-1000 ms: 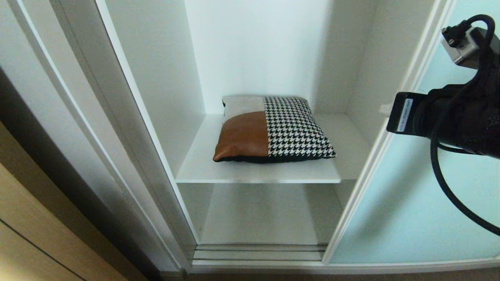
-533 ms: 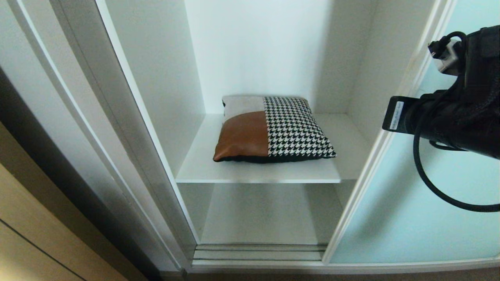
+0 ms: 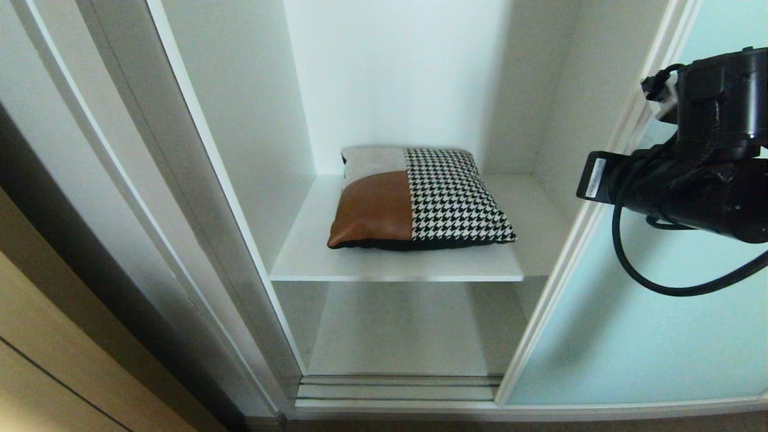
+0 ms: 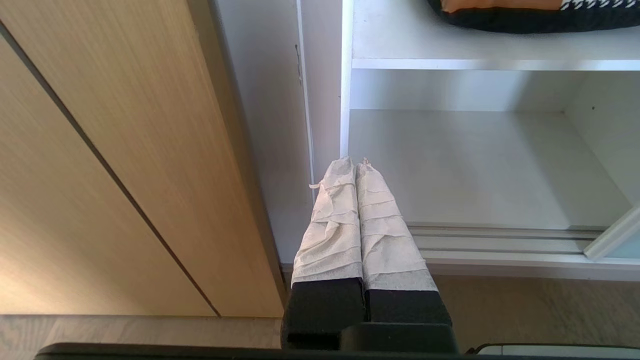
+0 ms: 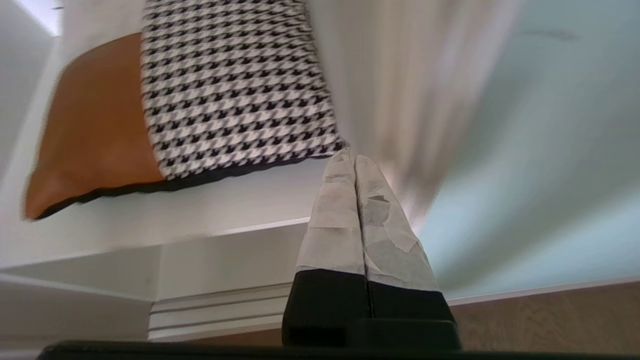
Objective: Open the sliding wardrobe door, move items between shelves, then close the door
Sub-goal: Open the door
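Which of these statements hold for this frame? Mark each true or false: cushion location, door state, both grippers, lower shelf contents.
1. The cushion lies on the upper shelf. True.
2. The sliding wardrobe door covers the cushion's compartment. False: it stands to the right, leaving the compartment open.
3. The right gripper is shut and holds nothing. True.
4. The left gripper grips the cushion. False: it is shut on nothing, low by the wardrobe's left wall.
5. The lower shelf holds a second cushion. False: no cushion lies there.

Pale wood-grain panel [image 4: 100,150] (dark seam running across), brown floor [image 5: 550,320]
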Controlling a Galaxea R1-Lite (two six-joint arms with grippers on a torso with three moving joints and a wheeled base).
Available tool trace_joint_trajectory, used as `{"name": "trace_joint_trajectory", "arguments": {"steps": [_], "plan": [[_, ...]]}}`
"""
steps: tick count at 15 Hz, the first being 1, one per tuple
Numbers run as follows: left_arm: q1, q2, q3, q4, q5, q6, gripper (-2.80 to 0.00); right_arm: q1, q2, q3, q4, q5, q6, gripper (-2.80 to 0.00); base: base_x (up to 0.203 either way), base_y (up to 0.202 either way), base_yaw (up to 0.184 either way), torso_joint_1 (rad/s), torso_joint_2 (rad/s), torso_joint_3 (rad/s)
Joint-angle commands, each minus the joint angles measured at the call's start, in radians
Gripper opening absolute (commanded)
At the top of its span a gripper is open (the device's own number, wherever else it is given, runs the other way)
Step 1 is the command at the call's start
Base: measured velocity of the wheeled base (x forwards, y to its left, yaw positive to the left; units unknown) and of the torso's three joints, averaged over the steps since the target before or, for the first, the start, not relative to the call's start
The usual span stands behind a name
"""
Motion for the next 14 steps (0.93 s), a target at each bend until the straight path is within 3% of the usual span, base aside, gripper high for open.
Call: {"name": "trace_joint_trajectory", "arguments": {"steps": [1,14], "plan": [[0.000,0.002,0.002,0.000,0.000,0.000,-2.80,-0.023,0.001,0.001,-0.001,-0.001,0.000,-2.80,0.000,0.000,0.000,0.000,0.00,0.000],[0.000,0.002,0.002,0.000,0.000,0.000,-2.80,-0.136,0.005,0.011,-0.006,0.029,0.000,-2.80,0.000,0.000,0.000,0.000,0.00,0.000]]}}
